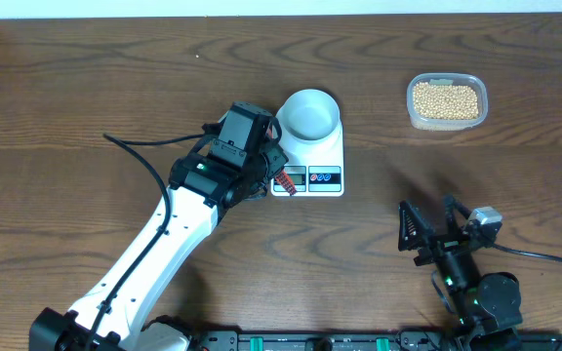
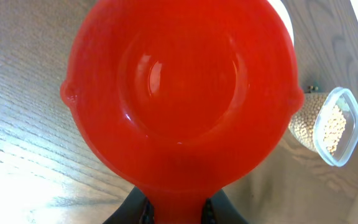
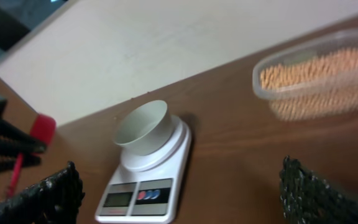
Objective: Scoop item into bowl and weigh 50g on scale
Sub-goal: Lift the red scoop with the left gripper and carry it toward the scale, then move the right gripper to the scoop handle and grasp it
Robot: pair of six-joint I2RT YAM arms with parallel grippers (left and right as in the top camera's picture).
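Item 1, left gripper (image 2: 176, 213): narrow, its jaws clamped on the handle of a red scoop (image 2: 179, 93). From the wrist view we look straight into the scoop's glossy round cup. From overhead we place this gripper (image 1: 264, 168) at the front-left corner of the scale, with a little red of the scoop (image 1: 286, 181) showing over that corner.

Item 2, right gripper (image 1: 429, 226): jaws spread wide, holding nothing. It hangs over the wooden table (image 1: 115, 78), well apart from the scale, on the near right.

Item 3, scale (image 1: 325, 156): flat and white, with its display and buttons on the front edge. We cannot read the display.

Item 4, bowl (image 1: 308, 114): small, pale and round. It stands upright on the scale's platform — centred, as far as we can tell.

Item 5, beans (image 1: 446, 99): small tan-yellow grains. All those we see lie in a clear plastic tub (image 1: 413, 115), which stands on the table to the right of the scale and apart from it.
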